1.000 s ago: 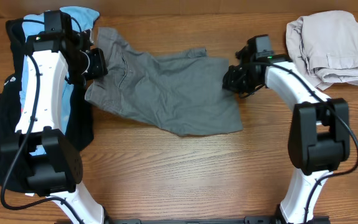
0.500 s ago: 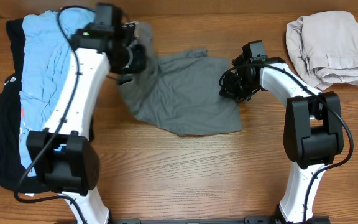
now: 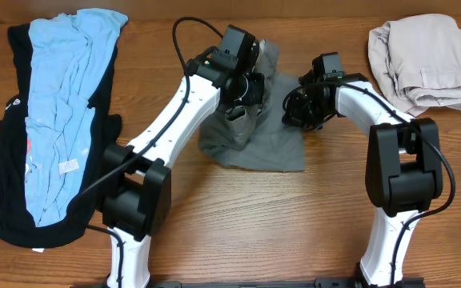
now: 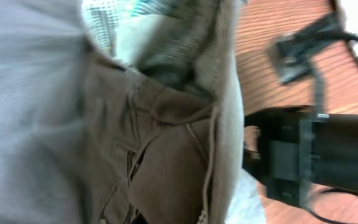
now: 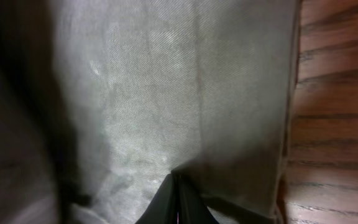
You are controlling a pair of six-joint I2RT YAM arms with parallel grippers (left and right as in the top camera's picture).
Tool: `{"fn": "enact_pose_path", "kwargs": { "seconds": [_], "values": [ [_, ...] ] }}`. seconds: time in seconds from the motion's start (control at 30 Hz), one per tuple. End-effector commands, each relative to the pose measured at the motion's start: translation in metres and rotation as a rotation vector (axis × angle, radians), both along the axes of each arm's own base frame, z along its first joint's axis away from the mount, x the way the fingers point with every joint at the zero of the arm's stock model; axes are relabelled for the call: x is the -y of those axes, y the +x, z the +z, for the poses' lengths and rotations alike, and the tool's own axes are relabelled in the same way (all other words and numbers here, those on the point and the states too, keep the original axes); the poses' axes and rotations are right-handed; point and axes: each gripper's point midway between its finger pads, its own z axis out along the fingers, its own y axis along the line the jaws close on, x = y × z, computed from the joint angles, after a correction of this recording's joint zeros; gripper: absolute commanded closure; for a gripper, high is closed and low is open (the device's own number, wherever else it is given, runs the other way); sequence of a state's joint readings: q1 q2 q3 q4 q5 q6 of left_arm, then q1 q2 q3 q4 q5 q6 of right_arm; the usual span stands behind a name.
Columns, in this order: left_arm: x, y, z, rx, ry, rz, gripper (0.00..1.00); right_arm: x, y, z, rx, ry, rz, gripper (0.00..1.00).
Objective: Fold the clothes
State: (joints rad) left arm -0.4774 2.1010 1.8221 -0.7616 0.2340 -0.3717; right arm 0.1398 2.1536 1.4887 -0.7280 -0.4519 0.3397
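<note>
Shorts [image 3: 272,148] sit at the middle of the table [image 3: 230,240], half doubled. The left gripper [image 3: 242,96], clenched on the waistband end, holds it raised over the legs, and the right gripper [image 3: 298,107] pinches the right edge. The next move calls for laying that end down square, then releasing.

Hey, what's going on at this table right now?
Two robot arms are folding a pair of grey shorts in the middle of the table. The left tool grips the waistband end, raised and doubled over the rest of the shorts. The right tool holds the opposite edge, seemingly shut on it. A light-blue shirt lies on a black garment at the left, unfolded, and a beige garment lies folded at the far right.
</note>
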Motion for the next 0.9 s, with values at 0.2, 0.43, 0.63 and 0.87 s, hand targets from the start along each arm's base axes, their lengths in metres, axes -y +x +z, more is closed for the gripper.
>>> {"fn": "enact_pose_path", "kwargs": {
  "seconds": [0.2, 0.43, 0.63, 0.87],
  "values": [
    [0.012, 0.009, 0.007, 0.03, -0.039, 0.011, 0.0, 0.075, 0.046, 0.16, 0.24, 0.081, -0.168, 0.48],
    [-0.021, 0.021, 0.036, 0.022, -0.03, 0.066, 0.0, 0.118, 0.031, 0.197, 0.307, 0.031, -0.161, 0.13],
    [-0.102, 0.027, 0.086, 0.006, 0.043, 0.126, 0.0, 0.084, 0.013, 0.123, 0.14, -0.025, -0.05, 0.03],
    [-0.163, 0.031, 0.08, -0.022, 0.152, 0.231, 0.0, 0.071, 0.008, 0.06, 0.046, -0.163, -0.021, 0.0]
  ]
}}
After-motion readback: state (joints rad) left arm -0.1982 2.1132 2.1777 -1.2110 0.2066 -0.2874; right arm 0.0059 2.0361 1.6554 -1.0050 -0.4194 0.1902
